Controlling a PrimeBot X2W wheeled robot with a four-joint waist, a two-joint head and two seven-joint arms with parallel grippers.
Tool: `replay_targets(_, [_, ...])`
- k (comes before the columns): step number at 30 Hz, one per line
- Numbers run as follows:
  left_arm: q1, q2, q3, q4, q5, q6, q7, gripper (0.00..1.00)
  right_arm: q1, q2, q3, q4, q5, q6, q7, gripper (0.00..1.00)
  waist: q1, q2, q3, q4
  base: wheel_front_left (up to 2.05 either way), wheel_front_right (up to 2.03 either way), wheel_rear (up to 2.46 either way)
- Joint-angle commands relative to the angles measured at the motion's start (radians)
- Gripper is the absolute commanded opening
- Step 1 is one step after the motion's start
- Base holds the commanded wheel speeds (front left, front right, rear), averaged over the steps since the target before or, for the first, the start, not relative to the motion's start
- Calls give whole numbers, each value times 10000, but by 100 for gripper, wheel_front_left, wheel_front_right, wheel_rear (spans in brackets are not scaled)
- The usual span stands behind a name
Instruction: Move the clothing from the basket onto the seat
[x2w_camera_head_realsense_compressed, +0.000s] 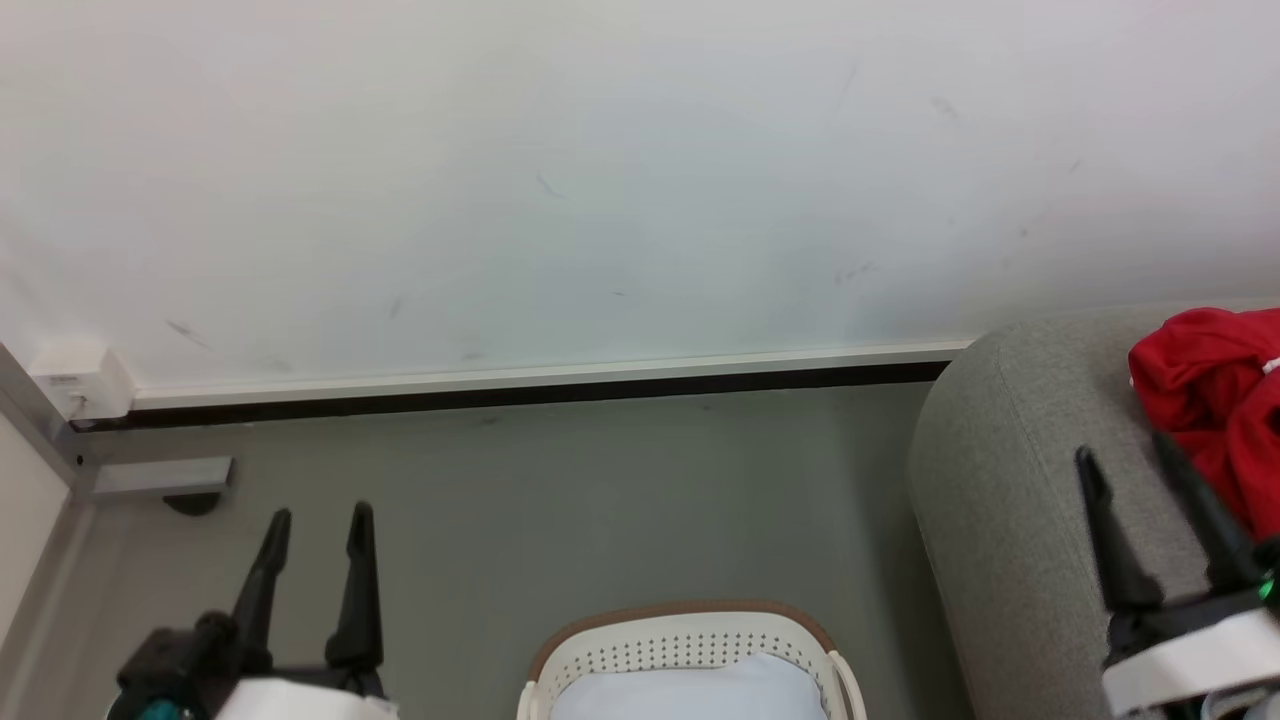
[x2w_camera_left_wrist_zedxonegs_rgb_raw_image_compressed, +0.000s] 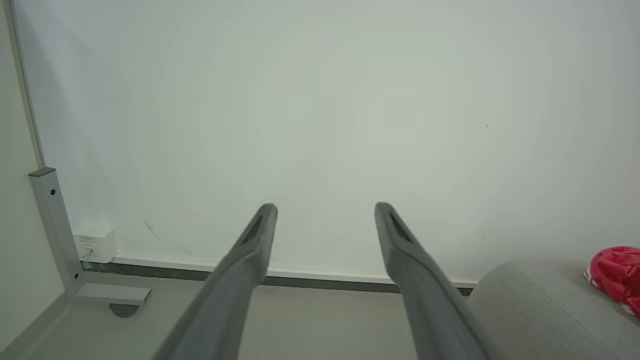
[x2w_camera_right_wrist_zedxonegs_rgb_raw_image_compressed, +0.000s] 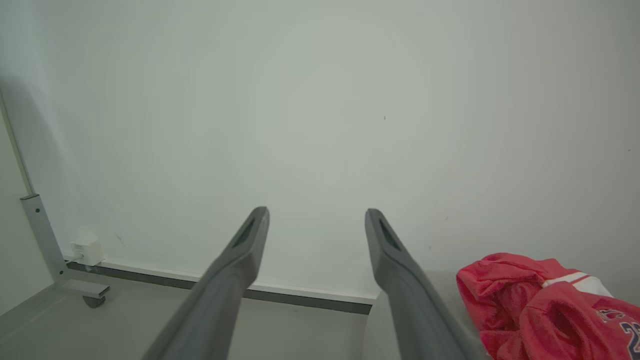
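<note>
The red clothing (x2w_camera_head_realsense_compressed: 1215, 400) lies crumpled on the grey seat (x2w_camera_head_realsense_compressed: 1000, 480) at the right edge of the head view; the right wrist view shows the clothing (x2w_camera_right_wrist_zedxonegs_rgb_raw_image_compressed: 545, 305) with white trim, and the left wrist view catches the clothing (x2w_camera_left_wrist_zedxonegs_rgb_raw_image_compressed: 617, 272) on the seat (x2w_camera_left_wrist_zedxonegs_rgb_raw_image_compressed: 530, 310). The white basket (x2w_camera_head_realsense_compressed: 690, 645) with a brown rim sits at the bottom centre, a pale blue-white cloth (x2w_camera_head_realsense_compressed: 690, 690) inside. My right gripper (x2w_camera_head_realsense_compressed: 1130, 455) is open above the seat, just left of the clothing, holding nothing. My left gripper (x2w_camera_head_realsense_compressed: 320, 520) is open over the floor, left of the basket, also empty.
A white wall with a dark baseboard (x2w_camera_head_realsense_compressed: 520, 390) runs behind everything. A grey metal frame foot with a caster (x2w_camera_head_realsense_compressed: 160, 480) and a small white box (x2w_camera_head_realsense_compressed: 85, 380) stand at the far left. Grey floor (x2w_camera_head_realsense_compressed: 600, 500) lies between basket and wall.
</note>
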Motion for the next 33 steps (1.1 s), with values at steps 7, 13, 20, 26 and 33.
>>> replay_targets(7, [929, -800, 739, 159, 975, -580, -6, 100, 1651, 1399, -830, -965, -1315, -23, -27, 100, 2, 0, 123, 28, 0, 0, 0])
replay_targets(13, [1027, -1220, 1320, 603, 1398, -1127, -6, 100, 2015, 1772, -659, -1040, -1663, -23, -28, 100, 2, 0, 135, -41, 0, 0, 0])
replay_targets(20, [954, -1417, 1772, 983, 1737, -1494, -6, 100, 1942, 1989, -525, -929, -1616, -23, -29, 100, 2, 0, 111, -115, 0, 0, 0])
replay_targets(26, [804, -1467, 2049, 1038, 2038, -1649, -6, 100, 2042, 2089, -586, -850, -1557, -23, -30, 100, 2, 0, 86, -119, 0, 0, 0])
replay_targets(33, [741, -1491, 2114, 1092, 2217, -1759, -6, 100, 1968, 2123, -455, -773, -1550, -23, -30, 100, 2, 0, 53, -172, 0, 0, 0])
